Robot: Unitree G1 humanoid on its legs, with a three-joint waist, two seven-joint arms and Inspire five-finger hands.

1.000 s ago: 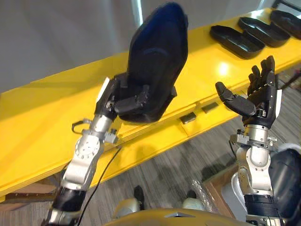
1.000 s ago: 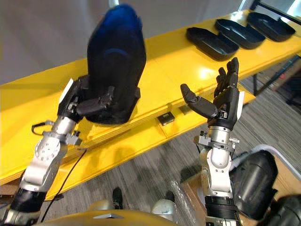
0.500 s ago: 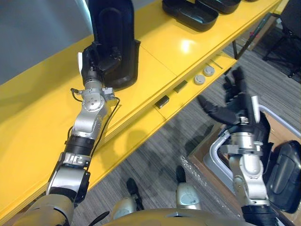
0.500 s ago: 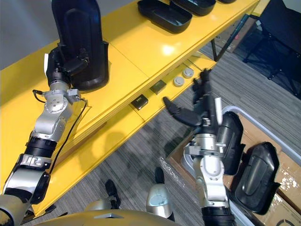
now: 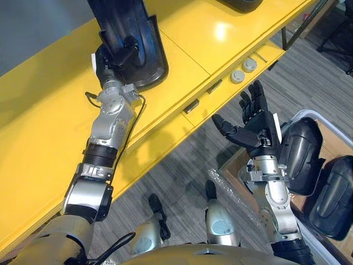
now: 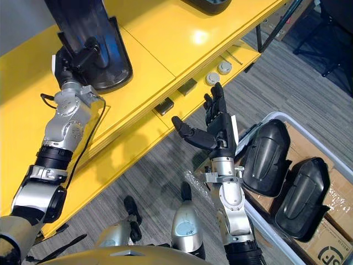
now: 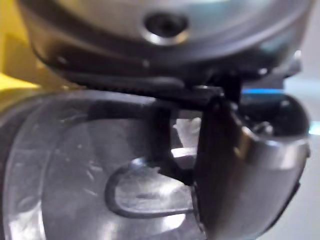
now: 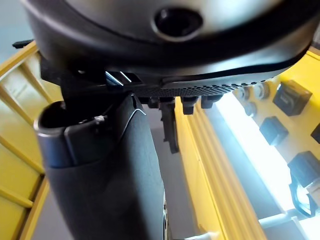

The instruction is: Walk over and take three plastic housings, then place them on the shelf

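Left robot hand clamps a housing standing on the shelf; right robot hand spread, empty. Release looks next.

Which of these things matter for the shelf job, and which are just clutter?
Job: housing gripped by left hand at yellow shelf; two housings in bin; right hand, open.
Lying about: round white caps, small dark blocks, cardboard box.
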